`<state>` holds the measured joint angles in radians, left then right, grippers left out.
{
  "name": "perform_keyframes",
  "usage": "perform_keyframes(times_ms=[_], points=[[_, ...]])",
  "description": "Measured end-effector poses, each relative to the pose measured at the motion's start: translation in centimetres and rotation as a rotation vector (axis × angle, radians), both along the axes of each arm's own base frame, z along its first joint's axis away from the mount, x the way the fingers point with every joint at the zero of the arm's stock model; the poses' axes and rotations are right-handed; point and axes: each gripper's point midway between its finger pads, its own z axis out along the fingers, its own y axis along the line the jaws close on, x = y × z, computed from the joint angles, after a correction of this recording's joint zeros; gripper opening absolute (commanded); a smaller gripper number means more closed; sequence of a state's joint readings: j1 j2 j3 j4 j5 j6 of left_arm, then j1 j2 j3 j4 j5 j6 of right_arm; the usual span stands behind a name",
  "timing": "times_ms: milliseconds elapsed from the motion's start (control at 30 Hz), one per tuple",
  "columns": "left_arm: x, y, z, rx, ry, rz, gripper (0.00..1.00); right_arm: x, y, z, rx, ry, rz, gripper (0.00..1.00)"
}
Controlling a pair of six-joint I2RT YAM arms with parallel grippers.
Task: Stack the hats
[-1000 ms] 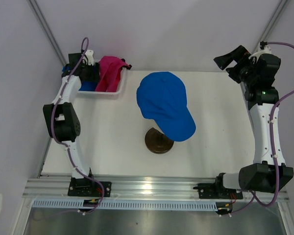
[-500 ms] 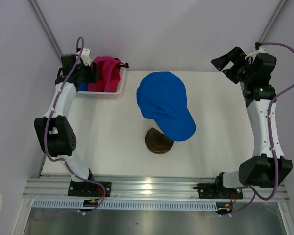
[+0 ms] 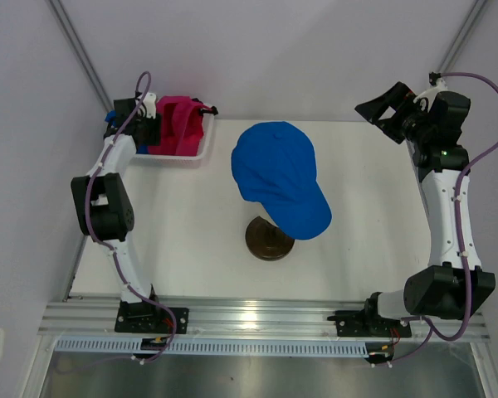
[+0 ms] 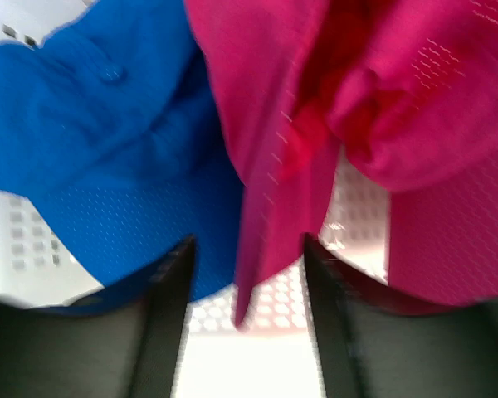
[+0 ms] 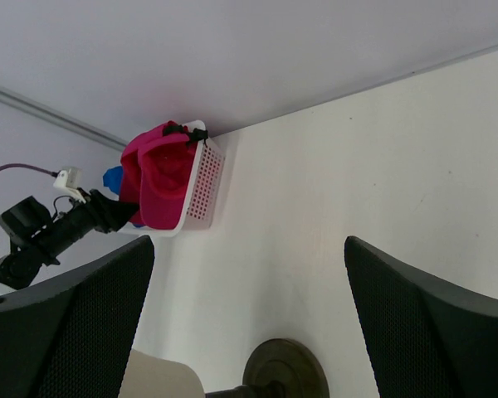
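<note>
A royal blue hat (image 3: 278, 178) sits on the mannequin head at mid-table. A magenta hat (image 3: 181, 124) and another blue hat (image 3: 141, 149) lie in the white basket (image 3: 187, 156) at the back left. My left gripper (image 3: 153, 128) is down in that basket. In the left wrist view its jaws (image 4: 247, 274) stand apart around a hanging edge of the magenta hat (image 4: 382, 108), with a gap on each side; the blue hat (image 4: 108, 149) lies to the left. My right gripper (image 3: 382, 106) hangs wide open above the back right, holding nothing (image 5: 249, 315).
The mannequin's dark round base (image 3: 269, 239) stands in front of the blue hat's brim. The right wrist view shows the basket (image 5: 203, 195), the base (image 5: 286, 369) and the cream head (image 5: 162, 377). White walls close the back and sides.
My left arm shifted about at the basket and its jaws have narrowed around the magenta hat's edge. My right gripper sank a little and stayed open.
</note>
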<state>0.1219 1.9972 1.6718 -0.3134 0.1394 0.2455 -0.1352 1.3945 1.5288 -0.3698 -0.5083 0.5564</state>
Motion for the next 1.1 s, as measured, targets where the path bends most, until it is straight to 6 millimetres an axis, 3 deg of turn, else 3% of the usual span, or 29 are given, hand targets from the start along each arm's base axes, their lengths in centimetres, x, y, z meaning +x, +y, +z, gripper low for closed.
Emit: perform_keyframes(times_ms=[67, 133, 167, 433, 567, 667, 767, 900, 1000, 1100], points=[[0.9, 0.5, -0.2, -0.005, -0.007, 0.006, 0.44, -0.3, 0.1, 0.2, 0.000, -0.009, 0.004, 1.00], [1.5, 0.7, -0.3, -0.015, -0.013, 0.010, 0.21, -0.5, 0.0, 0.5, 0.000, -0.016, -0.010, 1.00], [1.8, 0.6, -0.2, -0.020, -0.019, 0.009, 0.04, -0.6, -0.2, 0.7, 0.000, -0.020, -0.023, 1.00], [2.6, 1.2, 2.0, -0.020, -0.068, 0.042, 0.01, -0.7, -1.4, 2.3, 0.013, -0.050, -0.077, 0.96], [2.8, 2.2, 7.2, 0.017, -0.138, 0.088, 0.01, 0.1, -0.4, 4.5, 0.016, -0.094, -0.036, 0.96], [3.2, 3.1, 14.7, 0.058, -0.274, 0.136, 0.01, 1.1, 0.5, 6.8, 0.012, -0.144, -0.002, 0.97], [1.4, 3.5, 22.4, 0.132, -0.404, 0.189, 0.01, 2.1, 2.1, 9.3, 0.011, -0.203, 0.050, 0.98], [-1.6, 1.3, 29.7, 0.321, -0.519, 0.204, 0.01, 3.4, 4.2, 11.8, 0.020, -0.266, 0.127, 0.98], [-2.5, -1.7, 31.0, 0.489, -0.514, 0.183, 0.01, 4.4, 5.5, 12.1, 0.048, -0.280, 0.187, 0.98], [-1.9, -4.7, 28.2, 0.526, -0.428, 0.110, 0.01, 5.7, 6.1, 11.1, 0.076, -0.259, 0.223, 0.98]])
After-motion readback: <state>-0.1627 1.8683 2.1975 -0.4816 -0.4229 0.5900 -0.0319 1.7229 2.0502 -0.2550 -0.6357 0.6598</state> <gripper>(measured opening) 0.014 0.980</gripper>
